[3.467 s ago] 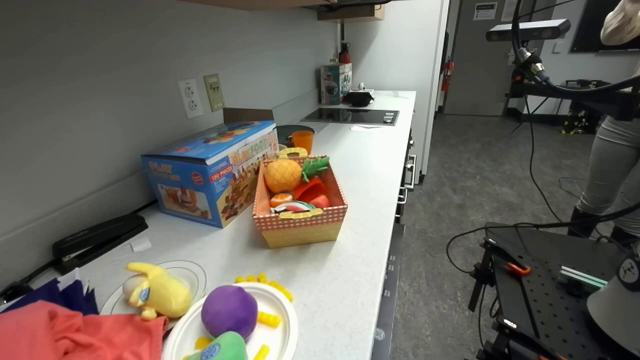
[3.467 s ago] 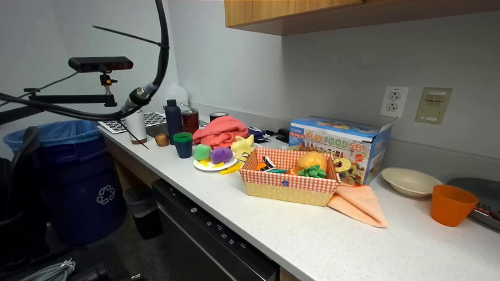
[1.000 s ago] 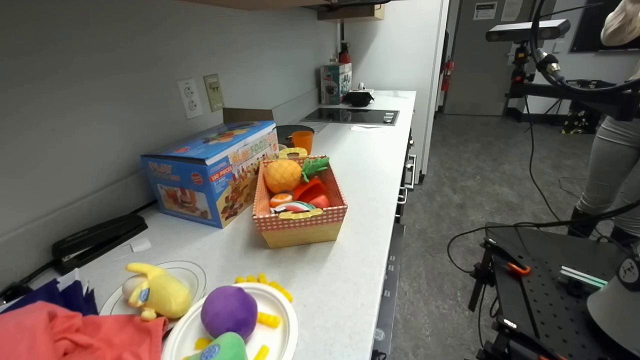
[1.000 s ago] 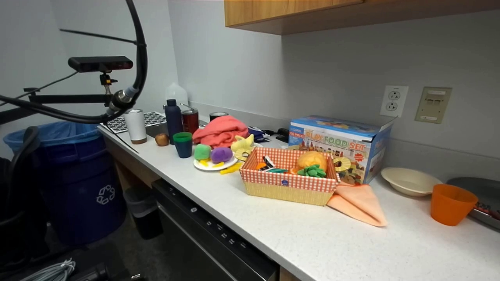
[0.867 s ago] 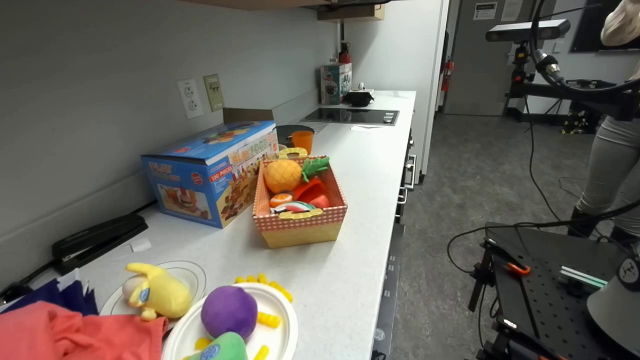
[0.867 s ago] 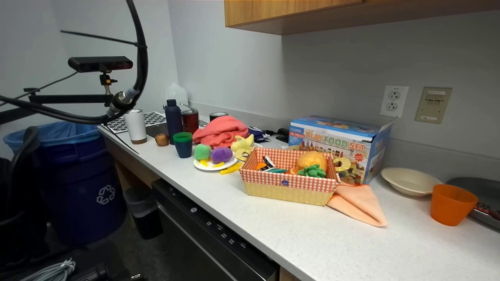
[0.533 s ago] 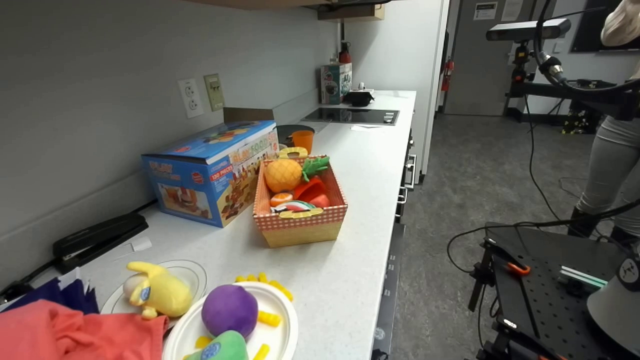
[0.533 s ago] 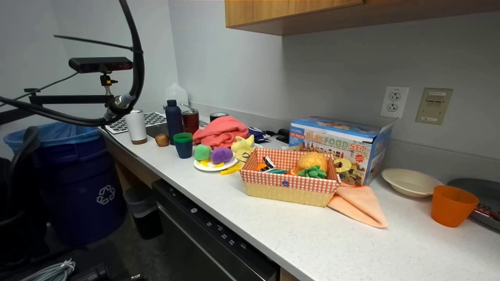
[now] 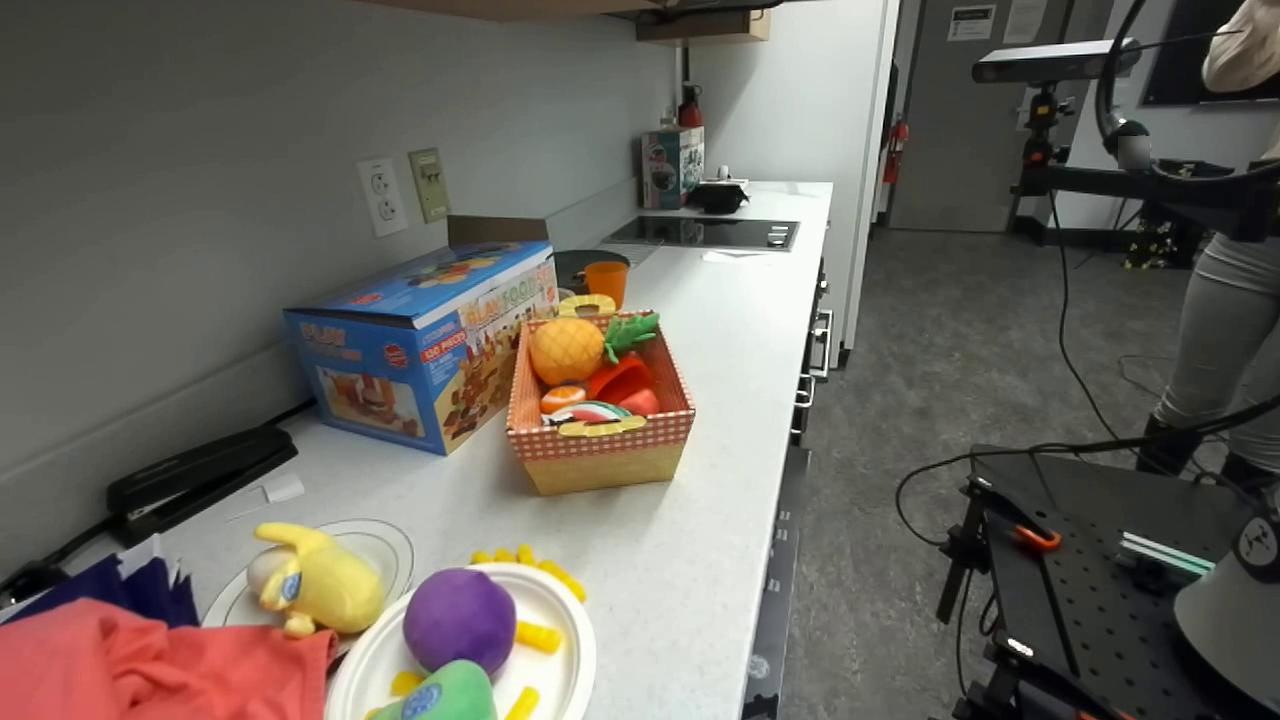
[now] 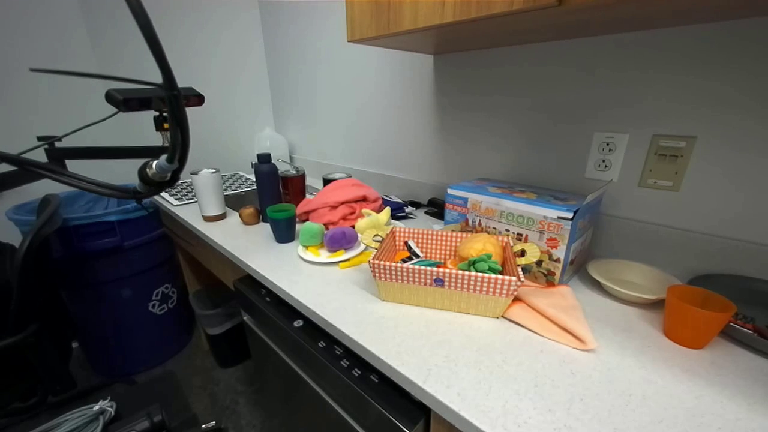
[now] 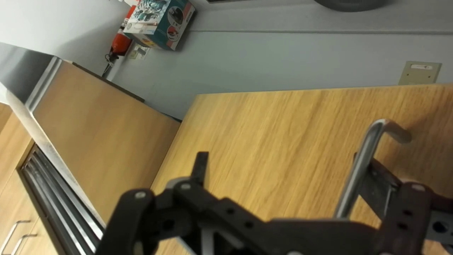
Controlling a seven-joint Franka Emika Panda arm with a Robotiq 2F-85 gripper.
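Note:
In the wrist view my gripper (image 11: pixel 279 156) stands wide open before a wooden cabinet door (image 11: pixel 269 141). A silver bar handle (image 11: pixel 359 169) sticks out from that door. One of the fingers (image 11: pixel 375 188) is at the handle and partly hidden behind its bar; whether they touch I cannot tell. The opposite finger, at left, has only wood grain behind it. Neither exterior view includes the gripper. An exterior view shows the underside of a wooden upper cabinet (image 10: pixel 492 36) over the counter.
On the counter stand a checkered basket (image 10: pixel 444 294) of toy food, a play food box (image 10: pixel 516 207), an orange cup (image 10: pixel 696 315) and a plate (image 9: pixel 575 650) with plush toys. A camera on a mount (image 9: pixel 1050 62) and a black arm cable (image 10: pixel 180 120) hang nearby. The wrist view includes a neighbouring cabinet (image 11: pixel 106 138).
The black arm cable with its connector has shifted left in an exterior view and right in the opposite exterior view. Things on the counter have stayed put.

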